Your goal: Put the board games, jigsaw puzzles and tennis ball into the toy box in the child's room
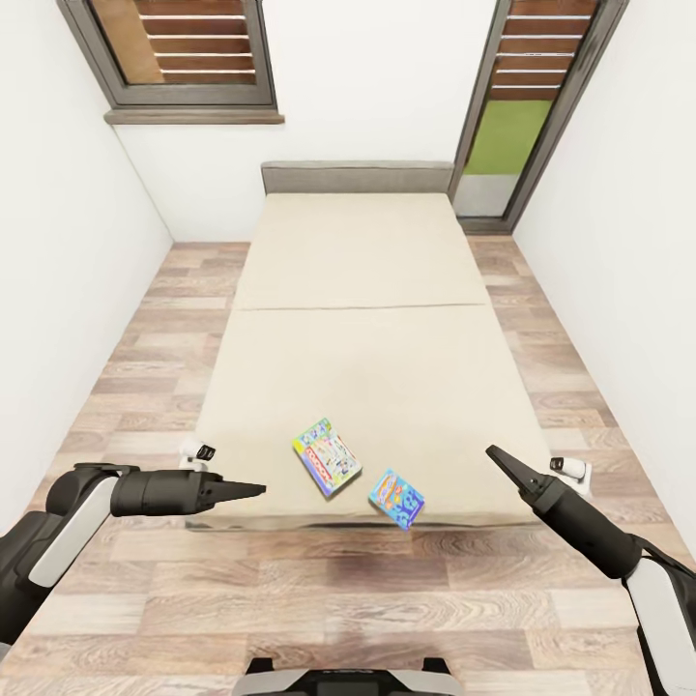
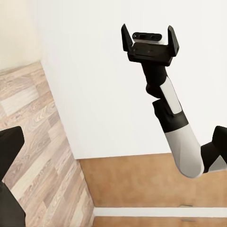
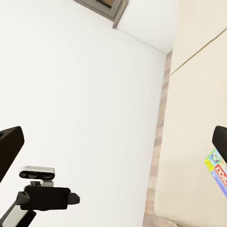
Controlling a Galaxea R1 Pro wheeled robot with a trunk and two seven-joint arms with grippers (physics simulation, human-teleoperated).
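Two board games are lying on the bed near its foot edge; the larger board game is sitting just beside the smaller board game, which is overhanging that edge; the left tool and right tool are hovering empty, each gaping in the other's wrist view.

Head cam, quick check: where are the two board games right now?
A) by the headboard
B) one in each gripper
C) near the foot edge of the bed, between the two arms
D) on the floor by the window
C: both board games lie flat on the bed near its foot edge, apart from the left gripper and right gripper.
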